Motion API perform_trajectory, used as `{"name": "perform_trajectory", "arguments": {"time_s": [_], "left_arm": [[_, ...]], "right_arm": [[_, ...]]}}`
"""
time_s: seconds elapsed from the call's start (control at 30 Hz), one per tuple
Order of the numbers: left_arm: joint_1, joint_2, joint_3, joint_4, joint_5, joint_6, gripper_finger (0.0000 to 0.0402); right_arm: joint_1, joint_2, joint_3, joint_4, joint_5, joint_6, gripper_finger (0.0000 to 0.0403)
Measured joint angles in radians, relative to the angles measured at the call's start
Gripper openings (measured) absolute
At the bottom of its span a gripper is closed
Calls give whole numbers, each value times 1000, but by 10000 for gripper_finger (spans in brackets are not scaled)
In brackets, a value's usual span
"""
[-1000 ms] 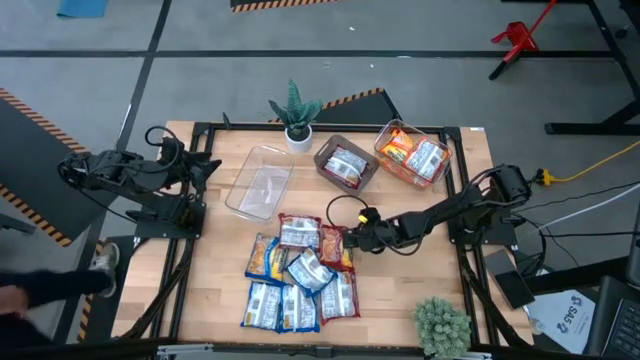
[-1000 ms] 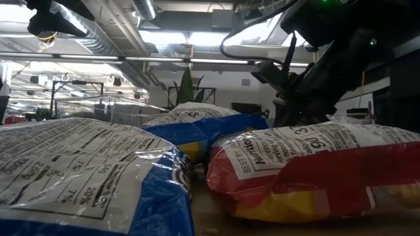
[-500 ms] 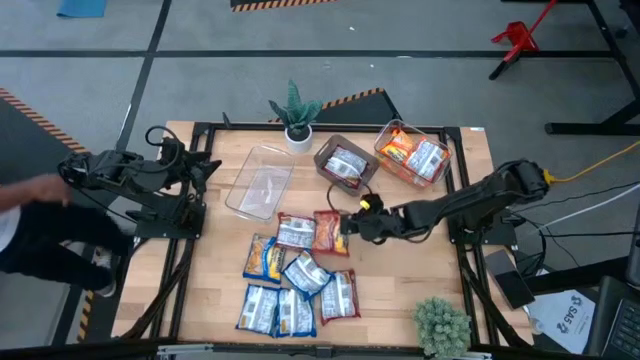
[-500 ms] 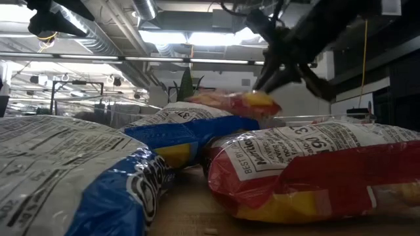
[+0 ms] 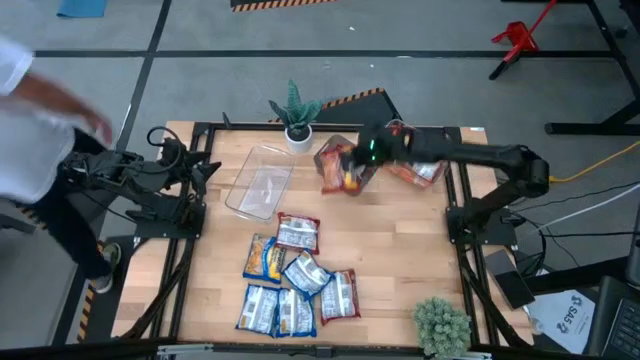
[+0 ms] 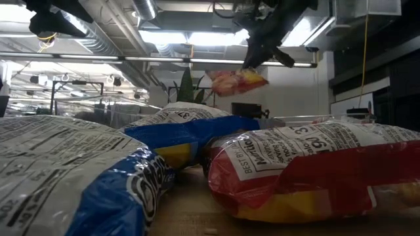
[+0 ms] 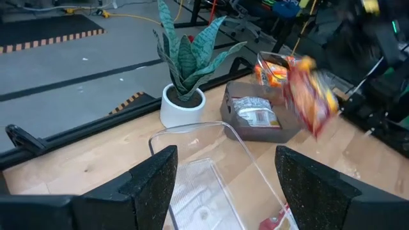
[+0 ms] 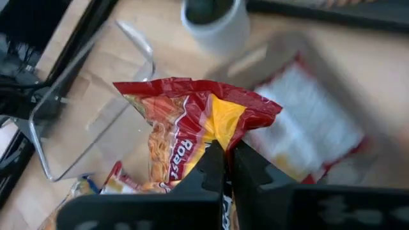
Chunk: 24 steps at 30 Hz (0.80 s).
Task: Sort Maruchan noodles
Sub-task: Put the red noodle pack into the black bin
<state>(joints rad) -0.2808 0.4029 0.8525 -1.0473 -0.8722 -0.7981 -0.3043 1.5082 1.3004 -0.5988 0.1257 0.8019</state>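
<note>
My right gripper (image 5: pixel 365 153) is shut on a red-and-yellow noodle packet (image 5: pixel 340 170), held in the air over the grey square bin (image 7: pixel 281 133), which has a white-panelled packet in it. The low view shows that packet (image 6: pixel 236 81) hanging under the gripper (image 6: pixel 260 54). Several blue, orange and red packets (image 5: pixel 293 272) lie flat in a pile on the near middle of the table. My left gripper (image 7: pixel 227 191) is open and waits at the table's left edge, facing the clear bin (image 5: pixel 260 182). My right gripper pinches the red-and-yellow packet between its two fingers at a crumpled yellow part near one edge (image 8: pixel 220 131). The fingers (image 8: pixel 211 163) come from above, slanting from the table's right. The packet is lifted clear and hangs tilted below the fingers.
A second clear bin (image 5: pixel 415 155) at the far right holds orange packets. A potted plant (image 5: pixel 295 115) stands at the far edge, and another plant (image 5: pixel 442 325) at the near right corner. A person (image 5: pixel 40 110) is beside the table's left side.
My right gripper, shut on the red-and-yellow packet, has lifted it clear of the pile and carried it up and toward the far edge, to above the grey bin. The person at the left has moved closer into view.
</note>
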Motion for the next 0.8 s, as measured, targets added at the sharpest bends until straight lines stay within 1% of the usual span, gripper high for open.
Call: {"name": "perform_trajectory", "arguments": {"time_s": [0.07,0.17,0.23,0.33,0.4,0.5,0.67,0.8], "left_arm": [[0,0,0,0,0,16,258],[0,0,0,0,-4,34,258],[0,0,0,0,-5,43,258],[0,0,0,0,-5,44,258],[0,0,0,0,-5,47,258],[0,0,0,0,-6,41,258],[0,0,0,0,-12,22,258],[0,0,0,0,-46,21,258]], "right_arm": [[-95,0,59,-48,-80,-118,0],[-205,5,122,-96,-164,-290,0],[-260,9,139,-117,-210,-383,0],[-320,25,137,-118,-327,-498,0],[-337,49,137,-116,-397,-558,0],[-354,104,137,-127,-469,-643,0],[-358,197,136,-139,-513,-770,0],[-366,244,136,-128,-548,-846,0]]}}
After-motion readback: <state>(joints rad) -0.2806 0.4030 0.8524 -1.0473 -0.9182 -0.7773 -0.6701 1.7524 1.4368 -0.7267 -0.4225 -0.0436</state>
